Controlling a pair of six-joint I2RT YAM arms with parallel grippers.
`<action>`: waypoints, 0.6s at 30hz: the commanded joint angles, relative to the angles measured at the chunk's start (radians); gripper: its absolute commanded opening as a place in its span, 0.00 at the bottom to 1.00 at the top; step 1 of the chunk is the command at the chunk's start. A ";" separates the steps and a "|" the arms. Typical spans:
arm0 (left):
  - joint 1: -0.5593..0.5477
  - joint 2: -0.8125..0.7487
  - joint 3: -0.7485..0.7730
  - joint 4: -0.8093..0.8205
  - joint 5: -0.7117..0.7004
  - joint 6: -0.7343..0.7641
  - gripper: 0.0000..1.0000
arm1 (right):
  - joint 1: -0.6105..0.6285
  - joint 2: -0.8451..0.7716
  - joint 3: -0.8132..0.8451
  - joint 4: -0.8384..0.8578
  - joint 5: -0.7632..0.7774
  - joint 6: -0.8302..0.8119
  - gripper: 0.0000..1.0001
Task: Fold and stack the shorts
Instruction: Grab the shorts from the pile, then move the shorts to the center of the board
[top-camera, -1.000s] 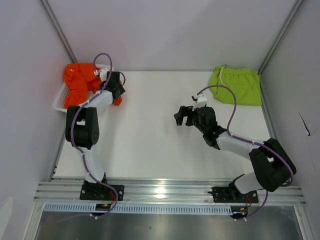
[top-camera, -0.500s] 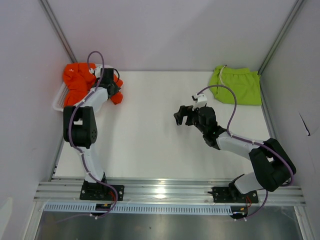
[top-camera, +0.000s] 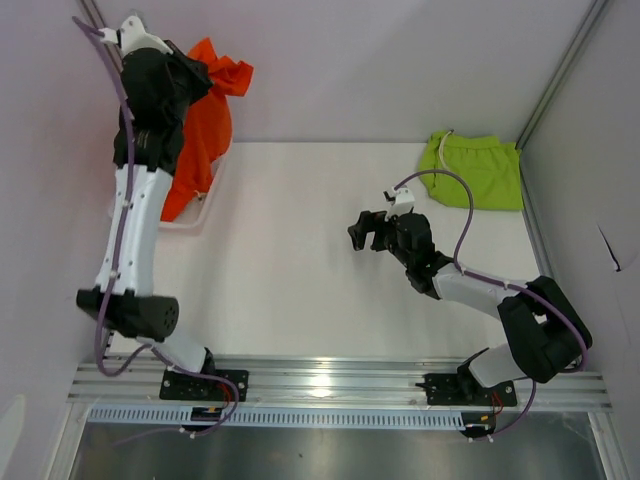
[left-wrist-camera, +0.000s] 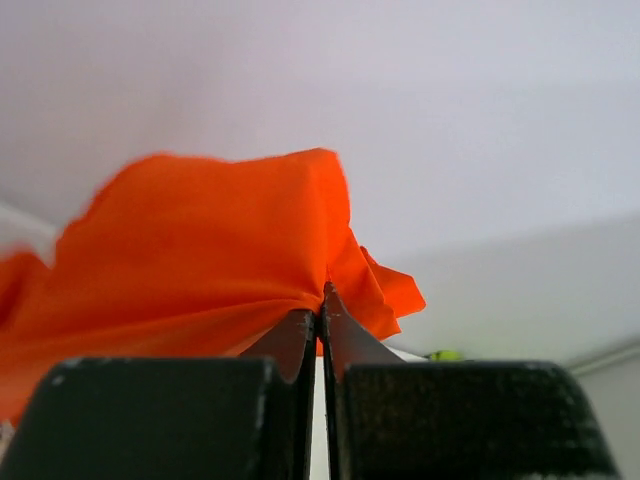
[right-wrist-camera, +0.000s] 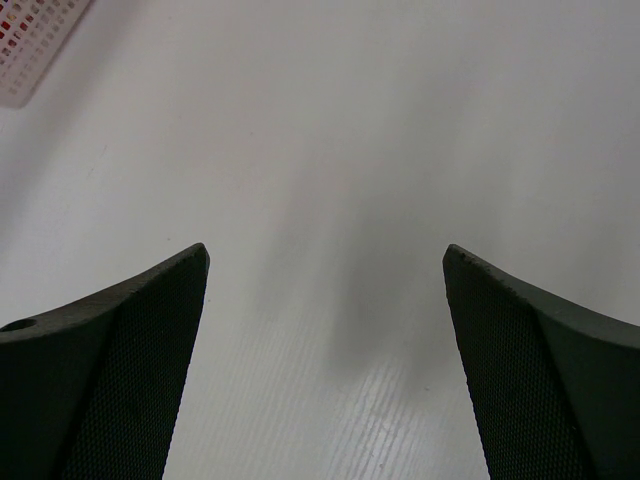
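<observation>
The orange shorts (top-camera: 205, 130) hang in the air at the far left, lifted high above the table by my left gripper (top-camera: 192, 72), which is shut on a bunch of the fabric. In the left wrist view the closed fingers (left-wrist-camera: 300, 330) pinch the orange shorts (left-wrist-camera: 200, 250), which spread up and to the left. The lime green shorts (top-camera: 478, 170) lie flat at the table's far right corner. My right gripper (top-camera: 362, 230) hovers low over the middle of the table, open, with only bare table between its fingers (right-wrist-camera: 130, 330).
A white mesh basket (top-camera: 190, 222) sits at the far left under the hanging orange shorts; its corner shows in the right wrist view as the basket (right-wrist-camera: 30, 40). Grey walls close in the left, back and right sides.
My left gripper closed on the orange shorts in the basket and rose steeply, pulling them up out of it. The right arm has not moved.
</observation>
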 joint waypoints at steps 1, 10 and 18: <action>-0.127 -0.249 -0.026 0.134 -0.020 0.173 0.00 | 0.004 -0.030 -0.007 0.048 0.026 -0.009 0.99; -0.222 -0.610 -0.333 0.412 0.218 0.013 0.00 | 0.006 -0.037 -0.011 0.048 0.039 -0.002 0.99; -0.224 -0.582 -0.472 0.426 0.282 -0.127 0.00 | 0.006 -0.089 -0.048 0.068 0.075 0.006 0.99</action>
